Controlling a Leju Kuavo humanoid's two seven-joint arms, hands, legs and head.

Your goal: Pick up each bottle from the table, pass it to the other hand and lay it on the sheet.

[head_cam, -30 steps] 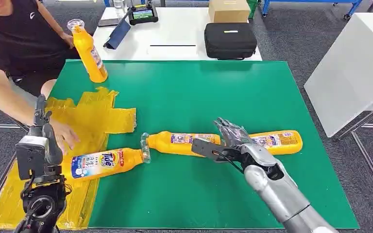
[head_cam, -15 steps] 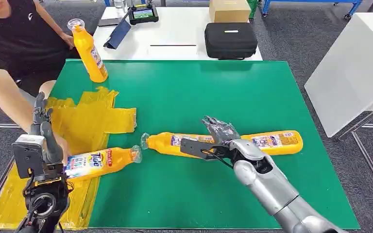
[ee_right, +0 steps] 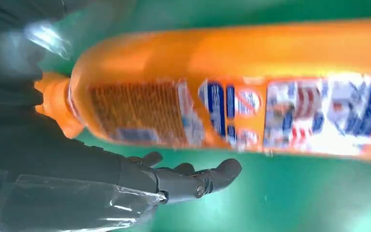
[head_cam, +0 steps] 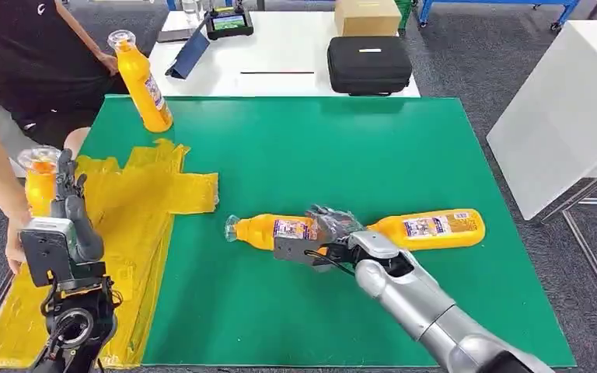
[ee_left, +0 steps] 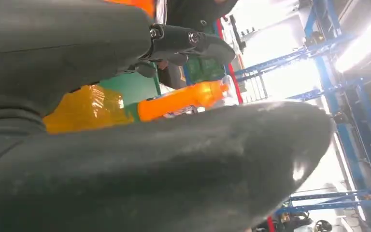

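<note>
The right robot hand (head_cam: 328,230) lies spread over a glossy orange bottle (head_cam: 274,230) on its side on the green bench (head_cam: 295,148), not yet gripping it; its wrist view shows the printed label. A second bottle (head_cam: 434,228) lies at three o'clock. At nine o'clock, above the crinkled yellow sheet (head_cam: 151,194), the left robot hand (head_cam: 68,210) is raised, empty, fingers apart. A person holds a bottle (head_cam: 39,179) beside it.

Two bottles (head_cam: 276,230) (head_cam: 432,228) lying end to end near the middle of the mat (head_cam: 342,148), right hand (head_cam: 322,233) over the left one. Sheet (head_cam: 136,210) at the mat's left edge. A third bottle (head_cam: 143,79) at the far left corner. Case (head_cam: 368,64) on the far table (head_cam: 280,54).
</note>
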